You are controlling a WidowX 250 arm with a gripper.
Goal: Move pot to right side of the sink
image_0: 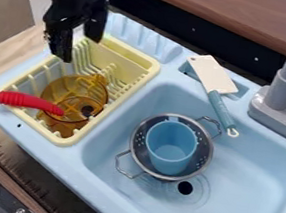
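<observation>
Camera view gives us a task with, as we judge it, the main move undone. We take the steel pot with loop handles to be the one meant; it sits in the sink, toward ten o'clock of the basin's middle, with the blue cup inside it. The black gripper hangs at that basin's ten o'clock, well apart from the pot, over the yellow dish rack; its fingers are spread, with nothing between them. So we still need to reach the pot, grip it, carry or slide it toward three o'clock, and let go. We'd count none of that as done, and we think the cup would probably ride along unless it tips.
</observation>
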